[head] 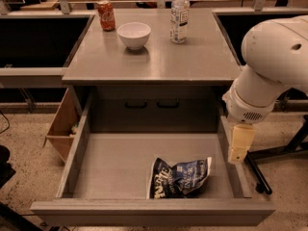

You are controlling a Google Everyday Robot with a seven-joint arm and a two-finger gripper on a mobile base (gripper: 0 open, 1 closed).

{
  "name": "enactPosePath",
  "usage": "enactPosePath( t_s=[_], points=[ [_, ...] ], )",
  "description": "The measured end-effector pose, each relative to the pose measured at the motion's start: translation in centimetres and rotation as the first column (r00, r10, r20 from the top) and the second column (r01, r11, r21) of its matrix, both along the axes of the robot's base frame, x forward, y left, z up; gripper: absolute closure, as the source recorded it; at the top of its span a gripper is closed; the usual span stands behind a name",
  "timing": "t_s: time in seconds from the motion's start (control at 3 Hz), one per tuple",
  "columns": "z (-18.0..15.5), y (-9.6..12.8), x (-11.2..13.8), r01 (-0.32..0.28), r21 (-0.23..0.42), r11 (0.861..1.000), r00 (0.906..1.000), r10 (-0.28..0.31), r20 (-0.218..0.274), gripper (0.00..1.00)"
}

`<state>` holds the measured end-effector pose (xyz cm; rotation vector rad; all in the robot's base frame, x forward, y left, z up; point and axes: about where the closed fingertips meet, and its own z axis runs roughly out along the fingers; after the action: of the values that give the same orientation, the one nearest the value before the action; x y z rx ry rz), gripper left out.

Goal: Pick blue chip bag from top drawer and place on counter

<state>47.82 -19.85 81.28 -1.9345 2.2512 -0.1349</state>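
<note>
The blue chip bag (pixel 179 177) lies crumpled on the flat bottom of the open top drawer (pixel 120 162), near its front right corner. The grey counter (pixel 159 57) is above and behind the drawer. My gripper (pixel 239 146) hangs down from the white arm at the right. It is over the drawer's right side wall, to the right of the bag and above it, and holds nothing.
On the counter stand a red soda can (pixel 106 15), a white bowl (pixel 134 34) and a clear water bottle (pixel 179 14). Dark recessed bays (pixel 33 37) flank the counter. A cardboard box (pixel 62 126) sits left of the drawer and a black stand leg (pixel 257 174) is on the right.
</note>
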Motion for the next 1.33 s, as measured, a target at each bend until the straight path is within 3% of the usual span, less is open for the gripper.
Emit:
enactPosePath(
  t_s=[0.33, 0.67, 1.33],
  points=[
    [-0.6, 0.7, 0.3, -0.021, 0.022, 1.000, 0.9997, 0.022, -0.015, 0.00],
    [-3.6, 3.0, 0.4, -0.082, 0.095, 0.992, 0.9953, 0.087, -0.043, 0.00],
    [-10.6, 7.5, 0.9, -0.231, 0.180, 0.956, 0.9674, 0.245, -0.063, 0.00]
  ],
)
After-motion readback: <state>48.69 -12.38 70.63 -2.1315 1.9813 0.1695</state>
